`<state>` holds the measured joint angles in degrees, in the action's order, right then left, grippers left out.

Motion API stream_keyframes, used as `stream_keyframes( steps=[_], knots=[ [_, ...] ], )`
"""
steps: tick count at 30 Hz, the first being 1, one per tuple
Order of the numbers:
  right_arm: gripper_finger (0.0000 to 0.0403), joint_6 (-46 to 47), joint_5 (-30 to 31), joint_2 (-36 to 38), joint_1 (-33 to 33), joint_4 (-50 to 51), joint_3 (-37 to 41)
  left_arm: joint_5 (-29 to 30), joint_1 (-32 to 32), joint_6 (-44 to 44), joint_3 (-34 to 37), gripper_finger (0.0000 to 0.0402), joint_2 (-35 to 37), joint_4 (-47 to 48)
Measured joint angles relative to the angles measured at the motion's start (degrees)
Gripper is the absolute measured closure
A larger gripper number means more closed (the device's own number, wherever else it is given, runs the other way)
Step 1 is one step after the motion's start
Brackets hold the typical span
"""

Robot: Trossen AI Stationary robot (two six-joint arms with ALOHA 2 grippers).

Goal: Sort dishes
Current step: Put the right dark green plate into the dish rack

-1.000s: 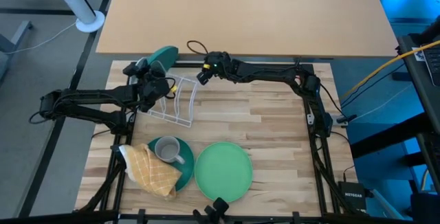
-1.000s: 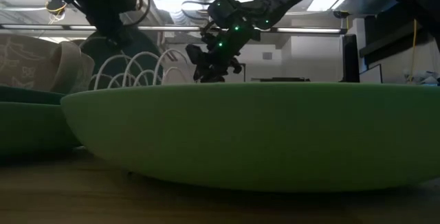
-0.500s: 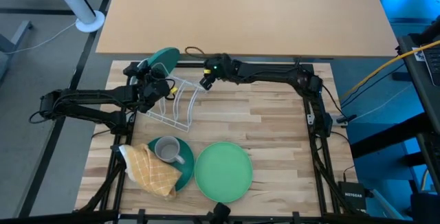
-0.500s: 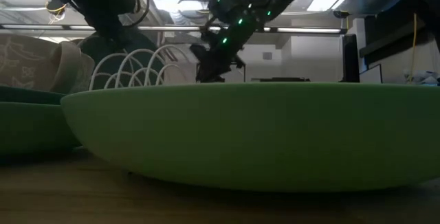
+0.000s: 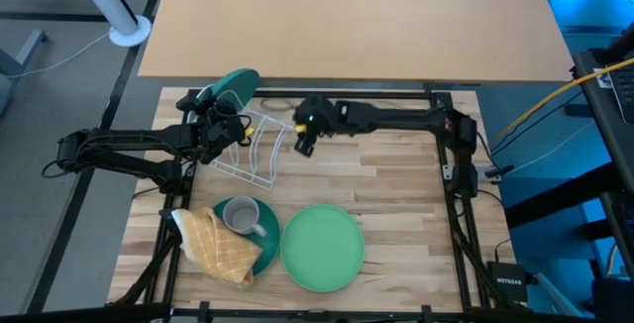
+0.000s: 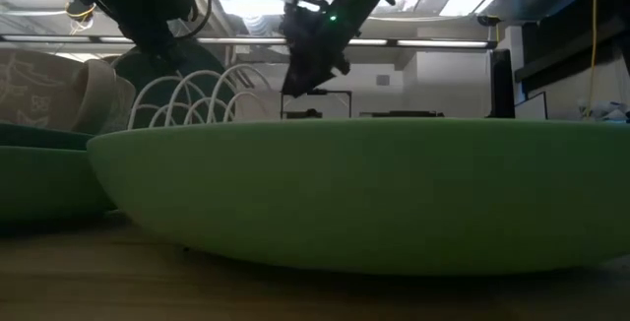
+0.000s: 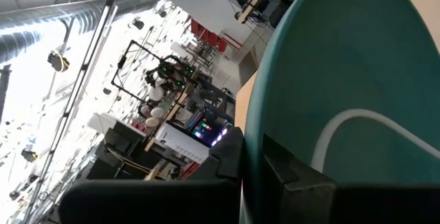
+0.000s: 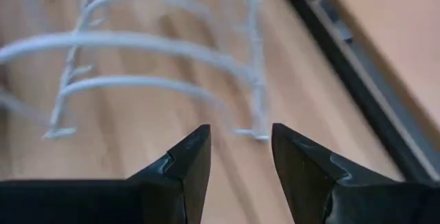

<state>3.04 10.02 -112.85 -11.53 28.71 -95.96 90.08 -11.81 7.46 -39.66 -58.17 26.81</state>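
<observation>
While the left gripper (image 5: 224, 123) is clamped on the rim of a teal plate (image 5: 236, 83), holding it on edge at the far left end of the white wire rack (image 5: 260, 152), the right gripper (image 5: 302, 146) hangs just right of the rack with its fingers (image 8: 185, 165) apart and nothing between them. Near the front of the table (image 5: 396, 204), a light green plate (image 5: 322, 248) lies flat. Just left of it, a second teal plate (image 5: 267, 239) carries a grey mug (image 5: 241, 218) and part of a yellow checked cloth (image 5: 215, 247) draped over its left side
</observation>
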Motion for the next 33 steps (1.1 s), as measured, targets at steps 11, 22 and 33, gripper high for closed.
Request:
stream_keyframes(
  steps=[11,22,33],
  knots=[
    [0.0244,-0.5,12.2,-3.3,0.8,-10.2,0.0,-0.1,0.0,0.0,0.0,0.0394,0.0,0.2],
    [0.0244,-0.5,8.4,-6.7,-3.1,-15.1,0.0,-0.1,0.0,0.0,0.0,0.0394,0.0,0.2],
    [0.0244,0.1,8.3,-7.1,-8.2,-21.2,0.1,0.9,1.1,-5.1,0.0,0.0393,0.0,0.1]
  ],
)
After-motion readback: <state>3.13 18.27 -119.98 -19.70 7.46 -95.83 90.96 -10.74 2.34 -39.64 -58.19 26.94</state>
